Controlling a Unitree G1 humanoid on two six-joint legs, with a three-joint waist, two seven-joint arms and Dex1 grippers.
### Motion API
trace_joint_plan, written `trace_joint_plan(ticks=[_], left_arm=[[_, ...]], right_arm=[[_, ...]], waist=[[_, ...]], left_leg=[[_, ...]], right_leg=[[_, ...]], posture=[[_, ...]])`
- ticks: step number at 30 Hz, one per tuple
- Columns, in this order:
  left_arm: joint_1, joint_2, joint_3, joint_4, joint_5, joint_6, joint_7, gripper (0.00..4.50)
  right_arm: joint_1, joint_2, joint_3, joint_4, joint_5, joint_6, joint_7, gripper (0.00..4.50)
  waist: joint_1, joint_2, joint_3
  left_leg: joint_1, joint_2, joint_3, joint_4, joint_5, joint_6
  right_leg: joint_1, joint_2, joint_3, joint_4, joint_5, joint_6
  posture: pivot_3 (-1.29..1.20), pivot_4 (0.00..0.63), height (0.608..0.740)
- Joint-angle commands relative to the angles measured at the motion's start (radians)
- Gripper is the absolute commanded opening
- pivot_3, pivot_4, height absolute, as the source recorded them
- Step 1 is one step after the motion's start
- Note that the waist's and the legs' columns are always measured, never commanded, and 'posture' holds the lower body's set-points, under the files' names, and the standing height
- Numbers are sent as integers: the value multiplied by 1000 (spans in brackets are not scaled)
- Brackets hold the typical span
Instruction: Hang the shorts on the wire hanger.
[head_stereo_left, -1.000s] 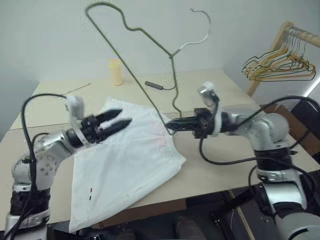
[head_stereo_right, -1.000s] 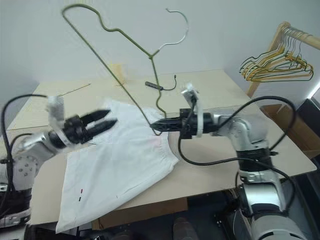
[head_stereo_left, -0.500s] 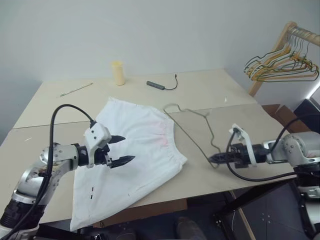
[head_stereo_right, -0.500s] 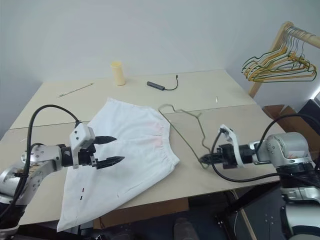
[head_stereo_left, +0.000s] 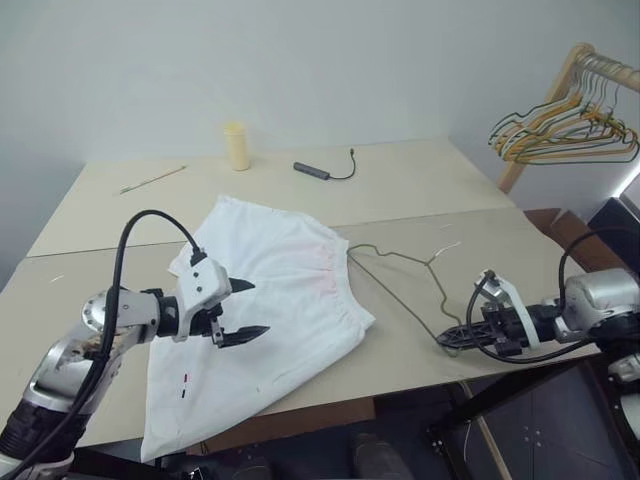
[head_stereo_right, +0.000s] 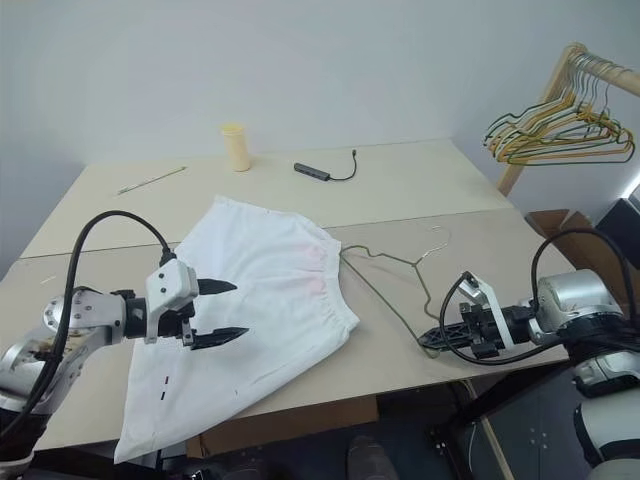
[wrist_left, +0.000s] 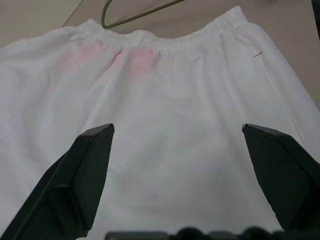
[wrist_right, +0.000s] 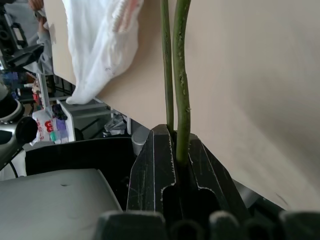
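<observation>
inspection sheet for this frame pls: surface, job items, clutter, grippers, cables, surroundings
Surface: beige table, two boards butted together.
Job's things: shorts flat, hem over the near edge; wire hanger lying beside the waistband.
Clutter: yellow cup, stick, dark adapter with cord.
Grippers: left gripper open above the shorts; right gripper shut on the wire hanger's corner.
Cables: black loops on both arms.
Surroundings: rack of coloured hangers.

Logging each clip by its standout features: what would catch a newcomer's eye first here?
The white shorts lie spread across the near table, with the left gripper hovering wide open just above them. To the right, the right gripper is shut on the wire hanger, which lies flat on the table with one corner at the waistband.
</observation>
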Motion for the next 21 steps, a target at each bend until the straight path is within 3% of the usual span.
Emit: trace_joint_plan(ticks=[1, 14, 21], left_arm=[[-5, 5, 22, -27, 1, -12, -2, 4459], [-7, -4, 20, -29, 17, -13, 5, 4459], [-3, -8, 17, -37, 28, -10, 13, 4459]], right_arm=[[-37, 9, -5, 28, -21, -31, 39, 0], [-49, 44, 16, 44, -74, -82, 119, 0], [-82, 59, 104, 29, -100, -143, 218, 0]], waist=[[0, 0, 0], [0, 0, 0], [0, 0, 0]], left_leg=[[0, 0, 0, 0, 0, 0], [0, 0, 0, 0, 0, 0], [0, 0, 0, 0, 0, 0]], right_leg=[[0, 0, 0, 0, 0, 0], [0, 0, 0, 0, 0, -1], [0, 0, 0, 1, 0, -1]], posture=[[-128, 0, 740], [-120, 0, 740], [-108, 0, 740]])
